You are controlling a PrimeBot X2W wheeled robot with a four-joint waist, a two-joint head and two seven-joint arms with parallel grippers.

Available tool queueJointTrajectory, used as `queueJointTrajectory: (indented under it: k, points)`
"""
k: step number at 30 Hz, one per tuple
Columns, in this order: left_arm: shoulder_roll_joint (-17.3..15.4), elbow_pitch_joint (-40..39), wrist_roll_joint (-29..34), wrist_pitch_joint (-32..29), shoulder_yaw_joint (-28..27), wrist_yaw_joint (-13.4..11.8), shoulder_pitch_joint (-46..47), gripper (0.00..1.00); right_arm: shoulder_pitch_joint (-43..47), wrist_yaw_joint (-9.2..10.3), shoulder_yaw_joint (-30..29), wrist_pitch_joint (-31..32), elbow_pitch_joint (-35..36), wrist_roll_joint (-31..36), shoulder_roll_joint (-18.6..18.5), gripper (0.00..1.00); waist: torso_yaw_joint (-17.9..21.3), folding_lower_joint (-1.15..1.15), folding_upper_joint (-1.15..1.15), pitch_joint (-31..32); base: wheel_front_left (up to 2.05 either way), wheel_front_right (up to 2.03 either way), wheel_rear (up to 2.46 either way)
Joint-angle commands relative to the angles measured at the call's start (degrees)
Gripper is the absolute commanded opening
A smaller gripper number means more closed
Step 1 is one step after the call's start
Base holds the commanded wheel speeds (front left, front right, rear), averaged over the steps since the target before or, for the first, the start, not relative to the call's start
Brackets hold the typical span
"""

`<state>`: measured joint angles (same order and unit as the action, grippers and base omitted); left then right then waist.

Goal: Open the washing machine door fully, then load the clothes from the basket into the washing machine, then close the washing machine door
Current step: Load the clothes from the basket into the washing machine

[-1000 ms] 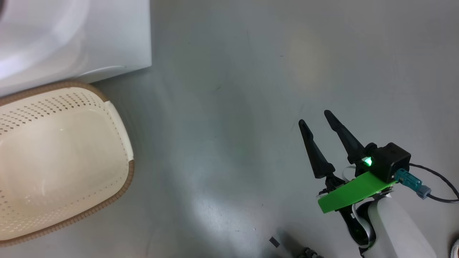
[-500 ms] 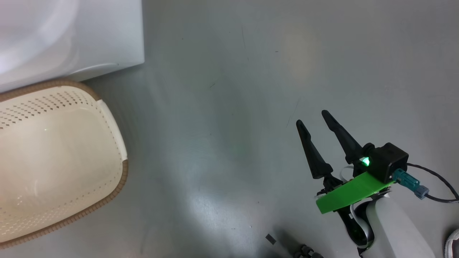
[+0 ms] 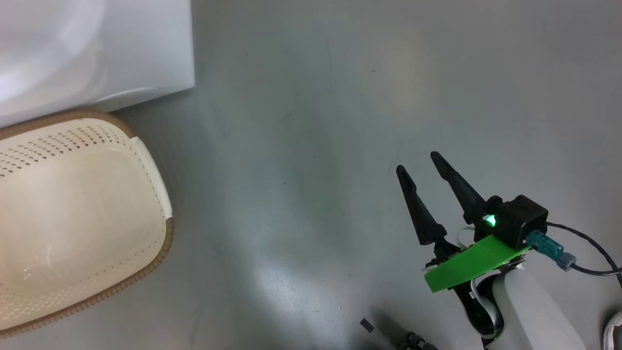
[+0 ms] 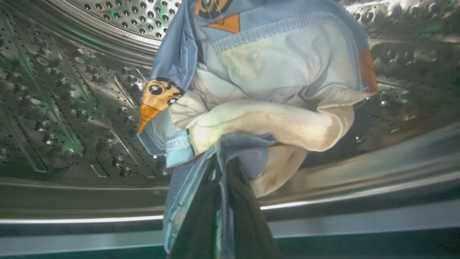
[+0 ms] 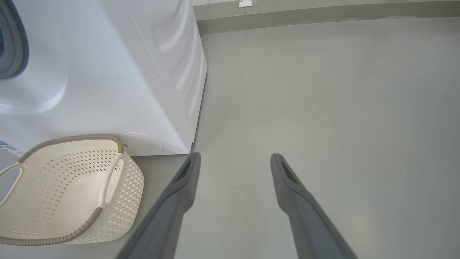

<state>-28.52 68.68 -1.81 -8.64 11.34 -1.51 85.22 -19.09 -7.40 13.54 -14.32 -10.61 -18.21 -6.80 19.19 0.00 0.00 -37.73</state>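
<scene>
1. Inside the drum (image 4: 72,108), in the left wrist view, the clothes (image 4: 273,90) sit bunched around the left gripper (image 4: 224,172). Blue printed cloth is wrapped over a cream piece, with the perforated steel wall behind.
2. The left jaws are pressed together with a fold of blue cloth caught between the dark fingers. More cloth drapes down both sides of them. Whether the bundle rests on the drum wall or hangs free, I cannot tell.
3. The right gripper (image 3: 418,164) hovers over bare floor (image 3: 311,146), well apart from the basket (image 3: 165,243). Its jaws are spread and hold nothing.
4. The basket stands on the floor just beside the front corner of the washer (image 3: 121,48). No cloth shows in it in the head or right wrist views, so loading looks nearly done and closing the door would remain.
5. The clothes should handle as light, soft and limp. They will sag, keep no shape and cling to whatever they drape over. They are neither fragile nor slippery.
6. The best hold is probably the thick middle of the bunch, where blue wraps cream, so both pieces travel together. A pinch on a hem alone could let the cream piece slide out.
7. The likely risk is at release. Cloth draped over the fingers may ride back out with the gripper and trail across the opening, where the door could trap it.
</scene>
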Motion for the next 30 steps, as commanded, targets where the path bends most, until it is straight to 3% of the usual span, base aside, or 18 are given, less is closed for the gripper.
queueJointTrajectory:
  k: [1,9,28,29,30]
  points:
    - [-2.3,-1.0,-1.1,1.5,-0.6,-0.6,1.5,0.0,1.0,-0.09,1.1,-0.7,0.9,0.2,-0.2,1.0,0.0,0.0,0.0,0.0,0.0,0.0,0.0]
    - [-1.9,-1.7,-4.8,9.4,-3.6,-1.6,6.2,0.0,0.4,-0.09,1.6,-0.7,1.2,-0.1,-0.4,1.0,0.8,0.0,0.0,-1.9,0.0,0.0,0.0]
    - [-3.3,1.9,-5.6,12.5,-2.9,-5.0,14.0,0.0,-0.3,-0.09,1.9,-0.7,1.5,-0.7,0.5,1.0,2.7,0.0,0.0,-7.5,0.0,0.0,0.0]
    - [-3.3,2.0,-5.5,12.7,-2.8,-5.2,14.1,0.13,-0.4,-0.09,2.0,-0.7,1.4,-0.7,0.6,1.0,2.8,0.0,0.0,-7.5,0.0,0.0,0.0]
    - [-3.3,2.1,-5.4,13.0,-2.6,-5.3,14.1,0.44,-0.4,-0.09,2.0,-0.7,1.4,-0.7,0.6,1.0,2.8,0.0,0.0,-7.5,0.0,0.0,0.0]
